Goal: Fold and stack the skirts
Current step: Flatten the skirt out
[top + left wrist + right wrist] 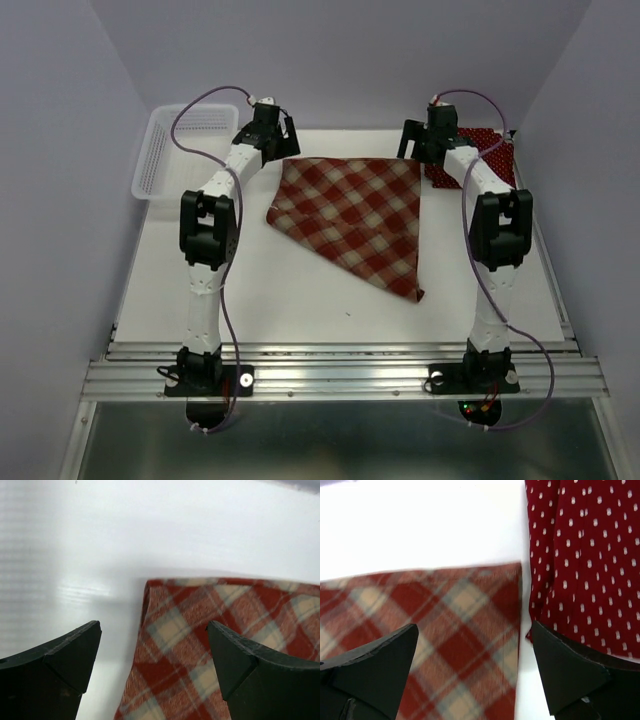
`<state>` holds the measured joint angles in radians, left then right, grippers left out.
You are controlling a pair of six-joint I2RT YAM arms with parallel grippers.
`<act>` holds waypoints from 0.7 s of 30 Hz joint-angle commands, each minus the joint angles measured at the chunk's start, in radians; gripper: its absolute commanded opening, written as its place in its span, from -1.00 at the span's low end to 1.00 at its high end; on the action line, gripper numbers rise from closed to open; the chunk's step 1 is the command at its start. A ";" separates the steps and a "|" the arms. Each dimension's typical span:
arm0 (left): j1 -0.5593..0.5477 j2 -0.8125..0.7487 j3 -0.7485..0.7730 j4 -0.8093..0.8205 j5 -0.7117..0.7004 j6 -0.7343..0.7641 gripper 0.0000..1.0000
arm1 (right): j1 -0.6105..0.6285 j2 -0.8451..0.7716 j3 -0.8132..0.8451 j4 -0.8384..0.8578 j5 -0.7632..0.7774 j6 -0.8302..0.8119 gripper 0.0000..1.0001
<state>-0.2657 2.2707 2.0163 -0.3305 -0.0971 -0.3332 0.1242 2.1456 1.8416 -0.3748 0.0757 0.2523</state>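
plaid skirt (352,218) lies flat on the table (250,290), spread out in a lopsided four-cornered shape. left gripper (154,630) is over its far-left corner, jaws wide apart, nothing pinched. right gripper (475,627) is over the far-right corner, also spread, empty. dotted red skirt (585,555) sits just beside that corner; can't tell if 1 pc or 2. white basket (180,150) far left.

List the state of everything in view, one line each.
plaid skirt: spread flat mid-table, not yet folded
polka-dot skirt: folded into a rough square at far right, beside the plaid one
basket: upright at far left, nothing seen inside
left gripper: open, at plaid skirt's far left corner
right gripper: open, at plaid skirt's far right corner
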 commanded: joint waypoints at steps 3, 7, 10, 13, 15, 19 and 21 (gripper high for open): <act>0.033 0.119 0.235 -0.013 0.088 0.045 0.97 | 0.002 0.190 0.267 -0.019 0.085 -0.048 1.00; 0.036 0.191 0.285 0.001 0.131 0.051 0.93 | 0.002 0.286 0.392 -0.021 0.072 -0.074 1.00; 0.043 0.213 0.289 0.014 0.169 0.042 0.78 | 0.002 0.336 0.444 -0.012 0.084 -0.076 1.00; 0.046 0.233 0.286 0.037 0.195 0.037 0.68 | 0.002 0.365 0.470 0.002 0.090 -0.076 1.00; 0.046 0.248 0.292 0.051 0.209 0.030 0.64 | 0.002 0.372 0.463 0.013 0.105 -0.070 1.00; 0.051 0.274 0.305 0.079 0.229 0.014 0.50 | 0.002 0.385 0.453 0.028 0.107 -0.064 1.00; 0.057 0.286 0.312 0.085 0.270 0.007 0.40 | 0.002 0.393 0.455 0.030 0.107 -0.061 1.00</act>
<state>-0.2207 2.5603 2.2581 -0.3031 0.1028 -0.3149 0.1242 2.5191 2.2620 -0.3916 0.1593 0.1944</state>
